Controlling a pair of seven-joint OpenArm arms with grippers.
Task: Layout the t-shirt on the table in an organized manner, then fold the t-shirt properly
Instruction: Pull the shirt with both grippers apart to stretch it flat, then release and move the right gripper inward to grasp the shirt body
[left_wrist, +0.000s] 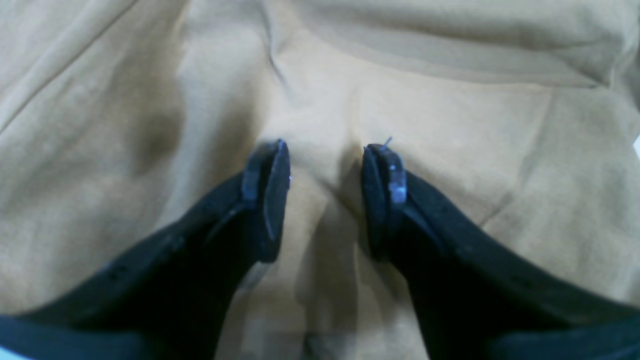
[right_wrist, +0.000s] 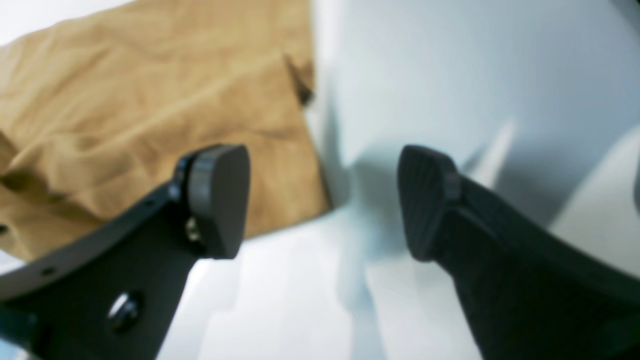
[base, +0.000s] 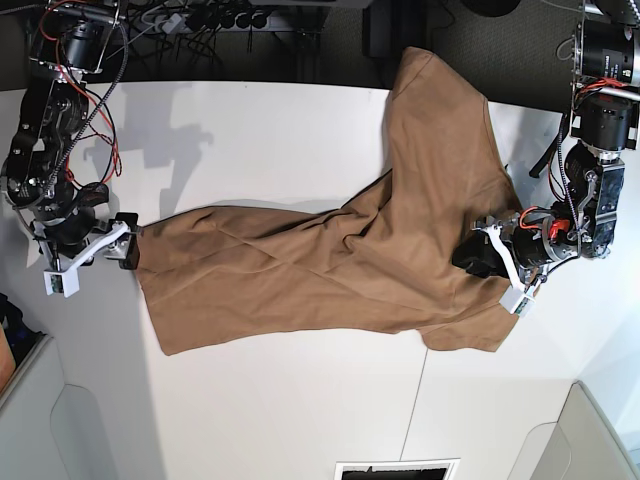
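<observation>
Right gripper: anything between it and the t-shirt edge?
Nothing visible. The right gripper is open over bare table, just off the t-shirt edge, with only white tabletop between its pads and the cloth. In the base view it sits at the shirt's corner. The left gripper is already over the fabric.

The t-shirt (base: 340, 250) is not cut off at 12 o'clock in the base view. The right wrist view is blurred. The table (base: 250, 130) is bare beside the cloth there.
</observation>
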